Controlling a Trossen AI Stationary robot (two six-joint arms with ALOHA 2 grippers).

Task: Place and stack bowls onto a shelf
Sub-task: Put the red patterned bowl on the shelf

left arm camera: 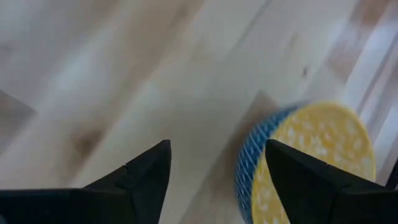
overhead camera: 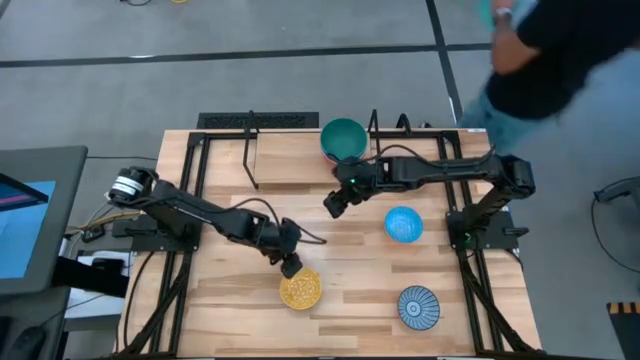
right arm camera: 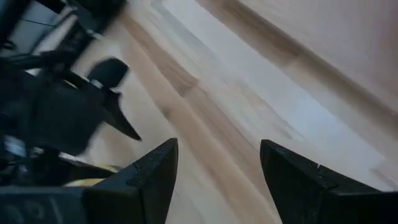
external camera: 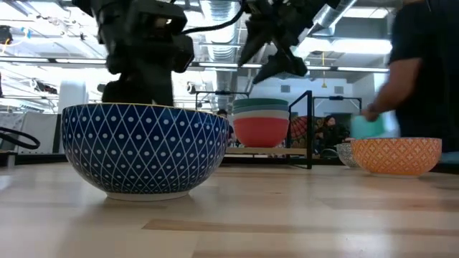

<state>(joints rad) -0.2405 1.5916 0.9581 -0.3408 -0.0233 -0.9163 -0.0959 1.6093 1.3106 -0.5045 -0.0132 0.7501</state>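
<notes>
A bowl, yellow inside and blue-patterned outside point(overhead camera: 300, 290) point(left arm camera: 323, 155), stands on the table near the front. My left gripper point(overhead camera: 290, 266) point(left arm camera: 217, 146) hangs open over its far-left rim; one finger is over the inside, the other over bare wood. A stack of bowls with a teal one on top point(overhead camera: 344, 140) point(external camera: 262, 122) rests on the right end of the shelf point(overhead camera: 285, 160). My right gripper point(overhead camera: 333, 205) point(right arm camera: 219, 144) is open above bare table, just in front of the stack. A light blue bowl point(overhead camera: 403, 224) and a blue-white striped bowl point(overhead camera: 418, 307) stand on the table's right half.
A person point(overhead camera: 560, 50) stands beyond the table's far right corner. An orange-patterned bowl point(external camera: 396, 154) shows at the right in the low view. A monitor point(overhead camera: 30, 220) is off the table's left edge. Bare wood lies between the shelf and the yellow bowl.
</notes>
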